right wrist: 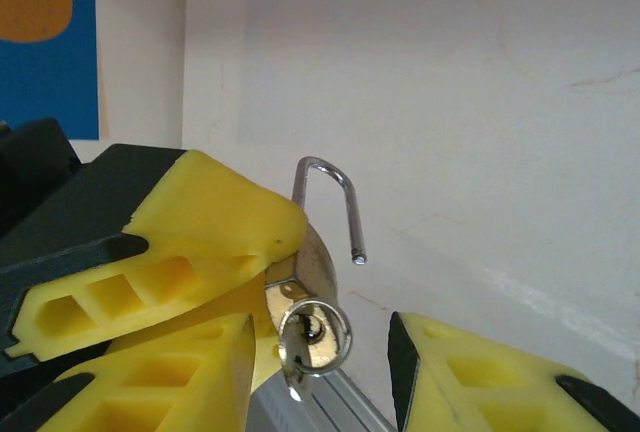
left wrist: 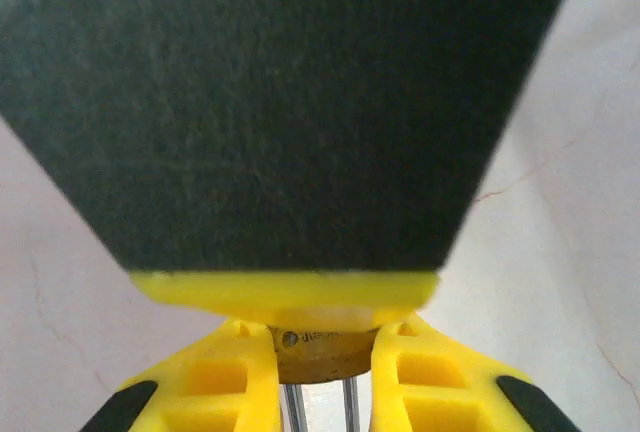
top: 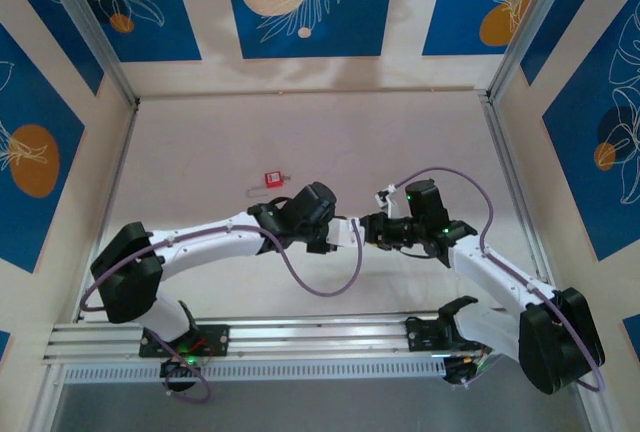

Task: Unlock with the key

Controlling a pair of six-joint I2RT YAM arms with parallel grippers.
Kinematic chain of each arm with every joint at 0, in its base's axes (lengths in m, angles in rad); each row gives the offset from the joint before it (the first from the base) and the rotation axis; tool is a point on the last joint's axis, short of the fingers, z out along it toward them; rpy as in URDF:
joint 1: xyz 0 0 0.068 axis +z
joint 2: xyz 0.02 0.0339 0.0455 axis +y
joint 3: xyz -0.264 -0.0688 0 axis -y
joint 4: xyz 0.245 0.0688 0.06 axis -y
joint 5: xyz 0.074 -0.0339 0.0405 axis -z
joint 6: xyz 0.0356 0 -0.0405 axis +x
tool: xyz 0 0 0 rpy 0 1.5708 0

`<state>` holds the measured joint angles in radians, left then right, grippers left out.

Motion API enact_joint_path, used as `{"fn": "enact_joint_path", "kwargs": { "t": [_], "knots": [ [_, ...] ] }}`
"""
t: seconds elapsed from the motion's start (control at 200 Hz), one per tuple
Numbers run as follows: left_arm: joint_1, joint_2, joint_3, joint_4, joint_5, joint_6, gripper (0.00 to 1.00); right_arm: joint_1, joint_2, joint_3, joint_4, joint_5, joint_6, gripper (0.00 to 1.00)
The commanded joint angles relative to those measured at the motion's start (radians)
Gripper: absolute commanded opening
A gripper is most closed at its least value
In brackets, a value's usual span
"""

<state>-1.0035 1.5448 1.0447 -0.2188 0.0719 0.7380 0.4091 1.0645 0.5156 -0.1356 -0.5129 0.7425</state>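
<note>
Pale tabletop [top: 300, 132], blue-panelled walls: left gripper [top: 338, 235] and right gripper [top: 372, 232] are meeting tip to tip, with a red padlock [top: 271, 179] lying well beyond them.

Left wrist: left gripper is clamping the brass padlock [left wrist: 320, 357] between its fingers.

Right wrist: key [right wrist: 295, 357] is sitting in the keyhole between the right gripper's parted, non-gripping jaws. Shackle [right wrist: 351, 217] is standing with one leg free.

Unlocking looks done; next move is likely the right gripper closing and the left gripper letting go.

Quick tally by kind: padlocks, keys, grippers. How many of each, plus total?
Padlocks: 2, the brass padlock held in the left gripper and the red padlock on the table
Keys: 2, the key in the brass padlock's keyhole and the key in the red padlock
Grippers: 2, the left gripper and the right gripper
Total: 6
</note>
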Motion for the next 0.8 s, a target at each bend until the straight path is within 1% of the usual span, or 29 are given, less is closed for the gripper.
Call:
{"fn": "enact_joint_path", "kwargs": {
  "t": [0.0,0.185,0.255,0.43,0.645,0.795],
  "knots": [
    [0.009,0.004,0.035,-0.043,0.046,-0.017,0.00,0.013,0.015,0.031,0.024,-0.001,-0.032,0.40],
    [0.008,0.000,0.033,-0.048,0.070,-0.026,0.00,0.015,0.041,0.031,0.052,0.004,-0.030,0.36],
    [0.009,-0.001,0.031,-0.044,0.075,-0.032,0.00,0.016,0.056,0.034,0.070,-0.010,-0.029,0.33],
    [0.010,0.002,0.034,-0.045,0.077,-0.031,0.00,0.032,0.086,0.044,0.097,-0.039,-0.028,0.33],
    [0.011,0.008,0.034,-0.037,0.076,-0.029,0.01,0.047,0.099,0.046,0.109,-0.053,-0.035,0.29],
    [0.017,0.014,0.037,-0.029,0.072,-0.032,0.01,0.058,0.106,0.047,0.113,-0.065,-0.038,0.19]
  ]
}}
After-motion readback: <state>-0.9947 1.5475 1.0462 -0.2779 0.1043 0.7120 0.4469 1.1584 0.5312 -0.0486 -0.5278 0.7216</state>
